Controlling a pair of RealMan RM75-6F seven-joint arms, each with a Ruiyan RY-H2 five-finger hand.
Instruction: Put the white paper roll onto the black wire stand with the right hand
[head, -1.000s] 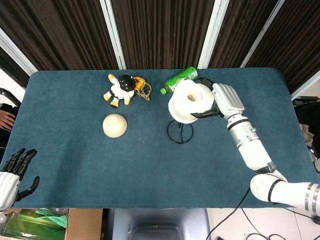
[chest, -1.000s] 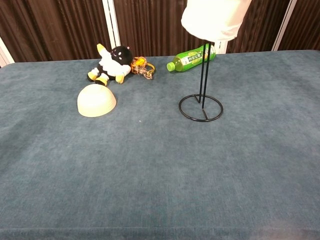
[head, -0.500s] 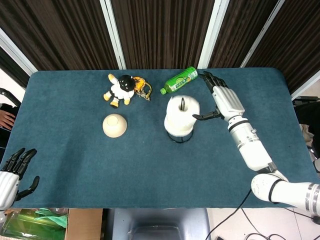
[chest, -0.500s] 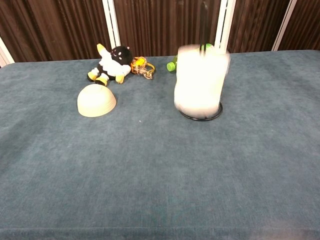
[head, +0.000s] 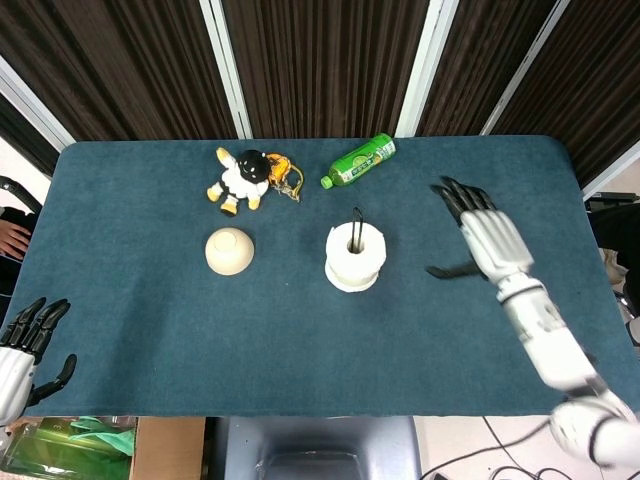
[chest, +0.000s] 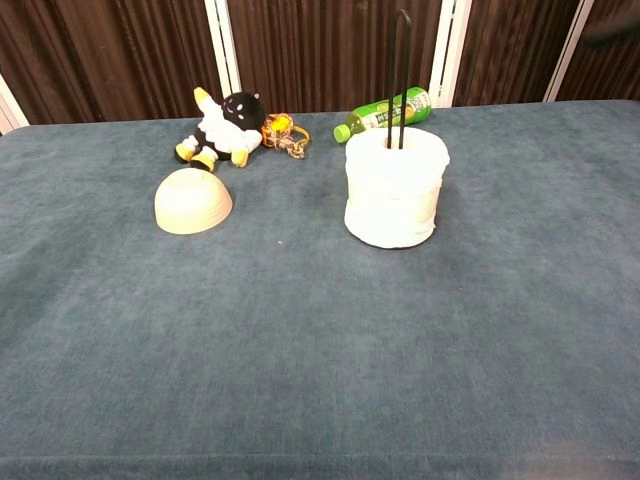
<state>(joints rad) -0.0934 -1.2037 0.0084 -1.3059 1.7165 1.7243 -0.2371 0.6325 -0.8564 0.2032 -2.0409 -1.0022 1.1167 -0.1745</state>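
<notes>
White paper roll (head: 355, 258) sits seated on the black wire stand (chest: 399, 70), rod up through its core — light, soft, crushable, best held by its round sides. Right robot hand (head: 487, 236) hovers well apart, fingers spread, holding nothing. Head view alone shows both hands; left robot hand (head: 25, 345) is empty at the surface's edge.

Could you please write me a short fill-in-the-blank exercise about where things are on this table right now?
1. The white paper roll sits on the black wire ____.
2. The green bottle lies on its ____.
3. The right robot hand holds ____.
4. The cream bowl rests upside ____.

Missing words: stand; side; nothing; down
</notes>
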